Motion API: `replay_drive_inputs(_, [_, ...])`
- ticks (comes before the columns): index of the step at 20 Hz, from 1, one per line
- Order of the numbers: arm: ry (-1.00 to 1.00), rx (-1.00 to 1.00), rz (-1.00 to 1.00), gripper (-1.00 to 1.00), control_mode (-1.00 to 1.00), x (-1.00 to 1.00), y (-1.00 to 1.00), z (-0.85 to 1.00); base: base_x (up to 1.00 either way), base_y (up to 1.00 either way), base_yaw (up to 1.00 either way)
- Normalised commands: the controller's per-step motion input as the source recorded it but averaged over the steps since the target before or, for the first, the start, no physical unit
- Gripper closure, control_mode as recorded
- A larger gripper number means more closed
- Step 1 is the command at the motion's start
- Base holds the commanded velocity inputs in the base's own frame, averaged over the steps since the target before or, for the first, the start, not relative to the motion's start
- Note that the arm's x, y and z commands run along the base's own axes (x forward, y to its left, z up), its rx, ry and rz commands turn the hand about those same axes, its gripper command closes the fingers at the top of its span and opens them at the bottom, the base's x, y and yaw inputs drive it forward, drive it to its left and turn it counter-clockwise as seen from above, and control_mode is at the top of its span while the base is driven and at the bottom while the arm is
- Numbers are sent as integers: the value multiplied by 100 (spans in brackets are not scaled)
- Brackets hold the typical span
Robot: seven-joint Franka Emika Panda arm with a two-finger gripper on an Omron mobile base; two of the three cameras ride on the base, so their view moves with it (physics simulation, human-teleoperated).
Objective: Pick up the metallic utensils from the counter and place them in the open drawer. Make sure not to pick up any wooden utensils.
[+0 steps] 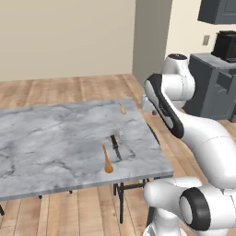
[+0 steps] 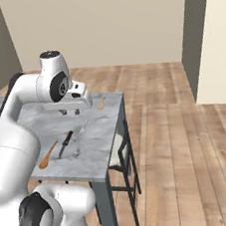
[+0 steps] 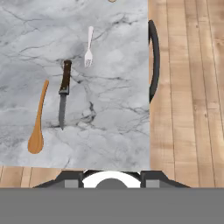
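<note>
With the gripper [image 2: 69, 112] high above the counter [image 3: 113, 131] and its finger spacing indeterminate, the approach step applies: descent toward the knife [image 3: 64, 93] or fork [image 3: 89, 46], left-centre and upper-centre.

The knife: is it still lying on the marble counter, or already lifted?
Lying flat. The knife rests on the counter between the wooden spoon and the fork.

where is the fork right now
The fork lies flat on the marble counter, near its edge toward the wooden floor in the hand view, just beyond the knife and apart from it.
</note>
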Motion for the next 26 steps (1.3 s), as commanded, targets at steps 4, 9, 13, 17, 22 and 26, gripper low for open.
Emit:
replay_drive_inputs(4, [0,0,-5,-100,-100,7,6,0,0,0,0])
replay_drive_inputs(9, [0,0,-19,-100,-100,87,48,0,0,0,0])
replay_drive_inputs(13, [4,0,-26,-100,-100,100,58,0,0,0,0])
replay_drive_inputs(17, [20,0,-4,-100,-100,100,27,-4,0,0,0])
replay_drive_inputs(22, [25,3,11,-100,-100,92,1,-63,0,0,0])
replay_drive_inputs(26, [35,-1,14,-100,-100,54,-27,-100,0,0,0])
